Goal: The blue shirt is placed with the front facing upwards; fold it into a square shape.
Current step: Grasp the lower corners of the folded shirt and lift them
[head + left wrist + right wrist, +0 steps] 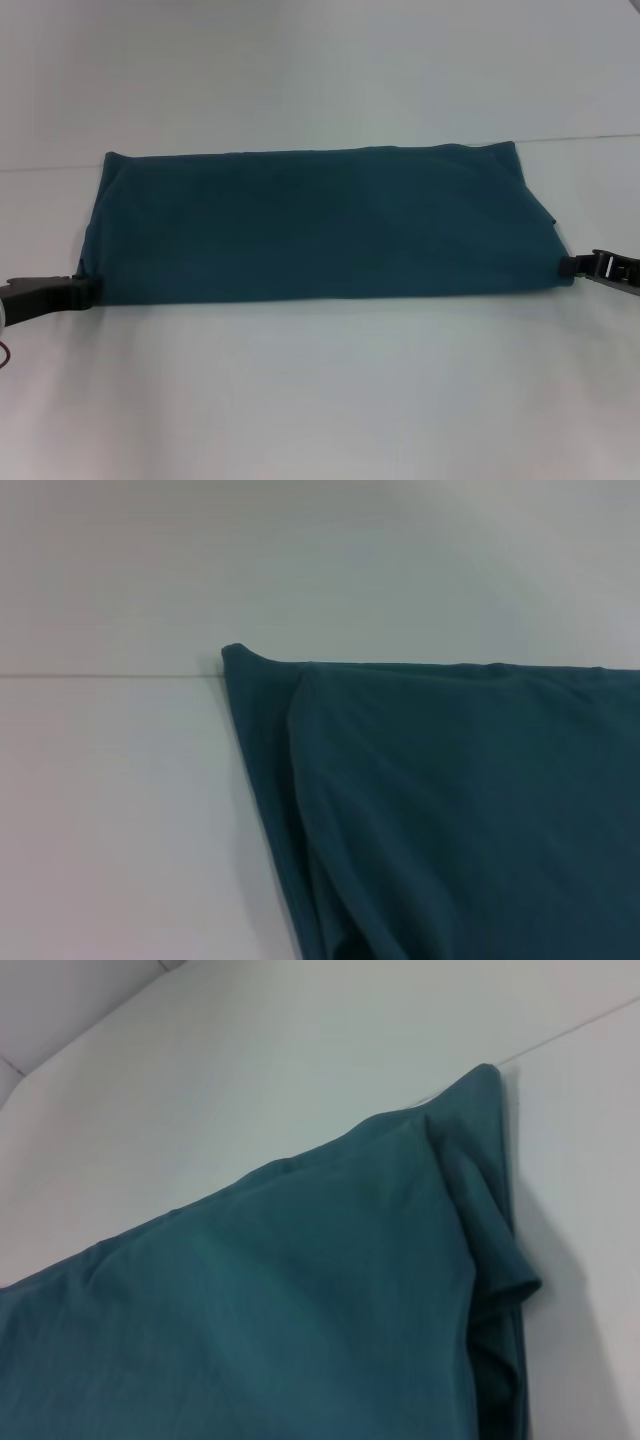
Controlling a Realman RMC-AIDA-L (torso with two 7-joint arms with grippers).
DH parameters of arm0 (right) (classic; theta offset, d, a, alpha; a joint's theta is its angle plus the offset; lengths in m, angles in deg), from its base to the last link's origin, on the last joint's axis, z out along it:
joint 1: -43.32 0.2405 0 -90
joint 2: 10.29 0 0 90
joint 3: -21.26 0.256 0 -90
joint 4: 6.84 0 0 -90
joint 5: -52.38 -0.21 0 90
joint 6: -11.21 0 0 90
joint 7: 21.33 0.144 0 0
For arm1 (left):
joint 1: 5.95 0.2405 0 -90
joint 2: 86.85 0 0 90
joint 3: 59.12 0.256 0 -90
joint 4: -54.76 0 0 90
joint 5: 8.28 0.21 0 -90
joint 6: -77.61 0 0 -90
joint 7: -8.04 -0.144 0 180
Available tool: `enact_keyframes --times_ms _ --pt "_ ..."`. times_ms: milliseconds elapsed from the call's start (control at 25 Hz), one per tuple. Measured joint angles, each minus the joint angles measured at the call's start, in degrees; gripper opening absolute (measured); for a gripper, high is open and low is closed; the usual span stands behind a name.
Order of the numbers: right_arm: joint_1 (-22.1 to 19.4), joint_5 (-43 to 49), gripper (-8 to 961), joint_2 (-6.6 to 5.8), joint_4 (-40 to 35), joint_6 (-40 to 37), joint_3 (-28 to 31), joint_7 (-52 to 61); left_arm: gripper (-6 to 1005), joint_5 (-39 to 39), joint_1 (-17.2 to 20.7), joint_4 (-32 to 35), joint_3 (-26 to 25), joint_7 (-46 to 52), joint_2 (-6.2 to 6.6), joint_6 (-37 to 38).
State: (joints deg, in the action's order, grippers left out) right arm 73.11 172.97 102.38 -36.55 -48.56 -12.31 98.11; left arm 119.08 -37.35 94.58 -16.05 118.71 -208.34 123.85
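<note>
Head view is showing the blue shirt (320, 225) lying as a wide folded band on the white table (320, 400), plain side up. Left gripper (88, 287) and right gripper (568, 266) are sitting at its near corners, probably for the next crosswise fold; the right is pinching cloth, but whether the left is, I cannot tell. Wrist views are revealing layered, tucked side edges.
</note>
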Motion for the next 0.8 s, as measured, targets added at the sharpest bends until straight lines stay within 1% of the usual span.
enact_keyframes --times_ms 160,400,800 --pt "0.0 0.0 84 0.04 0.0 0.0 0.0 0.0 204 0.0 -0.04 -0.04 0.03 0.02 0.02 -0.43" --pt "0.0 0.0 87 0.09 0.0 0.01 0.0 0.0 43 0.05 -0.07 -0.3 0.24 0.05 0.03 -1.6" --pt "-0.36 0.0 92 0.06 0.0 0.0 0.09 -0.2 45 0.27 0.14 0.03 -0.07 0.16 0.29 -1.04"
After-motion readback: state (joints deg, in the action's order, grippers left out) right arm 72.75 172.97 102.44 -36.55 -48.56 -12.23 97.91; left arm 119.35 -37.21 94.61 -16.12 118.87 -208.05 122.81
